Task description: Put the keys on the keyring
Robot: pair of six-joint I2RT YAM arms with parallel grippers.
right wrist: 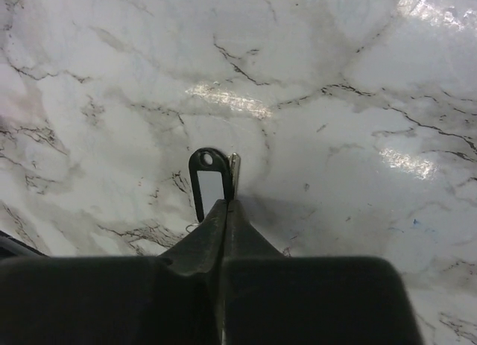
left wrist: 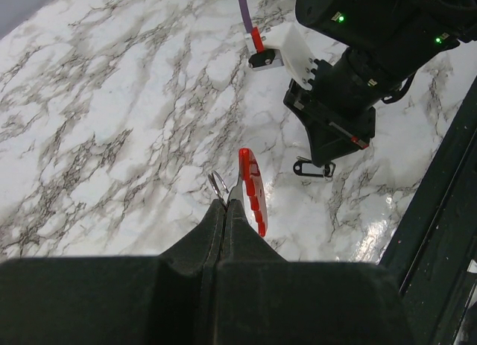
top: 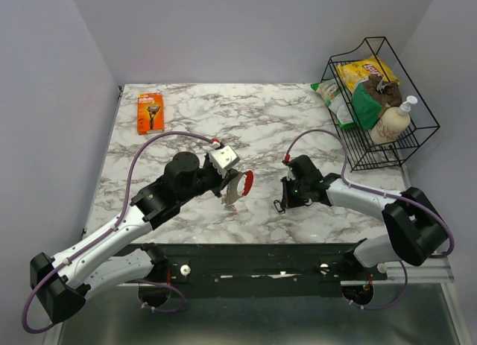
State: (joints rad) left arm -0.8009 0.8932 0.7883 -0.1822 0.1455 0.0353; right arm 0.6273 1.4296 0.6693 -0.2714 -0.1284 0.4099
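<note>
The marbled counter carries the work near its middle. Left of centre, the left hand is pressed together on the keys, seemingly holding them clear of the marble, with the red tag curving out to the right. Just to its right, the right hand sits low, fingers pressed together on what looks like the near end of the keyring. The keyring lies flat on the counter, apart from the keys. The hold is only at the tips, so it could slip or twist. The right hand should lift slowly, confirm the loop comes up with it, and turn the free far end towards the keys before the hands meet.
</note>
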